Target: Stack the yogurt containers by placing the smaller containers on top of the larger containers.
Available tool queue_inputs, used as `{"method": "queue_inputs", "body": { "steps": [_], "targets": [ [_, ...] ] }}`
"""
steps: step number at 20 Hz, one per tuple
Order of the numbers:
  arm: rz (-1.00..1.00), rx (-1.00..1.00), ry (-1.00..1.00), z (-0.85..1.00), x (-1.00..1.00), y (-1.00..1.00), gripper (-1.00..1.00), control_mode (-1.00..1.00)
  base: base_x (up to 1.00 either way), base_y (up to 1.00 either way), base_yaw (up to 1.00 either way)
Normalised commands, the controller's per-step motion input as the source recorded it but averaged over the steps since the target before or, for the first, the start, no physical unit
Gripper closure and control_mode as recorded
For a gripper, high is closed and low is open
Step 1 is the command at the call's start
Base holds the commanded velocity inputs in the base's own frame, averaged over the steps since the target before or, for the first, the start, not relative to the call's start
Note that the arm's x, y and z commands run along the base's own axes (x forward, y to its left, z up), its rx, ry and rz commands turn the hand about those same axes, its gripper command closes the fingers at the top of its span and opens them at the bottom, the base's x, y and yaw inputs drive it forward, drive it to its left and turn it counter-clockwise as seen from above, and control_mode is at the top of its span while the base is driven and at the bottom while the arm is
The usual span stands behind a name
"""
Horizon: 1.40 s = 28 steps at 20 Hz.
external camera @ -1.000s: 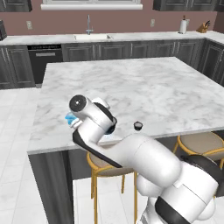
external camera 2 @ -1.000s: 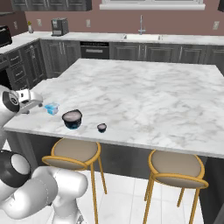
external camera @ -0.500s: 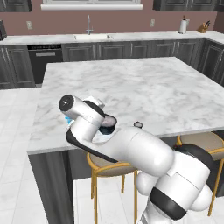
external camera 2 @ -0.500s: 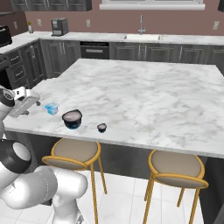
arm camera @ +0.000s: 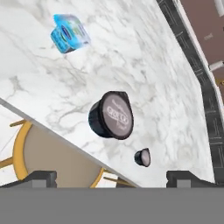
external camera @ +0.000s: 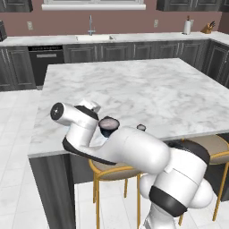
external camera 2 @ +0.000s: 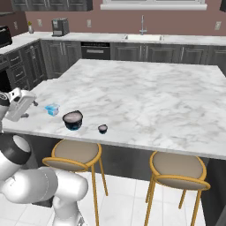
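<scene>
Near the front edge of the marble island [external camera 2: 145, 88], the three cups were ranged in a row: the light-blue cup [external camera 2: 52, 109] at the left, the wide dark cup [external camera 2: 73, 120] beside it, the tiny dark cup [external camera 2: 103, 129] further right, none touching. The gripper [arm camera: 111, 177] was held off the island's corner, its fingers spread wide and nothing between them.

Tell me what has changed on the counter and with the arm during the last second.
The arm swung to the left, away from the cups, uncovering the wide dark cup. The gripper holds nothing, its fingers wide apart. The wide dark cup, blue cup and tiny cup stayed in place, unstacked.
</scene>
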Motion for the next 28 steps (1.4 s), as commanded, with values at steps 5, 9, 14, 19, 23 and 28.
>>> {"method": "queue_inputs", "body": {
  "steps": [5, 9, 14, 19, 23, 28],
  "targets": [
    [0.05, -0.09, 0.00, -0.12, 0.12, 0.04, -1.00, -1.00, 0.00, 0.00, 0.00],
    [0.04, -0.01, -0.02, -0.13, 0.18, 0.02, -1.00, -1.00, 0.00, 0.00, 0.00],
    [0.00, 0.00, -0.07, -0.13, 0.01, 0.00, -1.00, -1.00, 0.00, 0.00, 0.00],
    [0.00, 0.00, 0.00, -0.12, 0.16, 0.04, -1.00, -1.00, 0.00, 0.00, 0.00],
    [0.00, 0.00, 0.00, -0.06, 0.36, 0.00, -1.00, -1.00, 0.00, 0.00, 0.00],
    [0.00, 0.00, 0.00, -0.02, 0.41, 0.01, -1.00, -1.00, 0.00, 0.00, 0.00]
  ]
}}
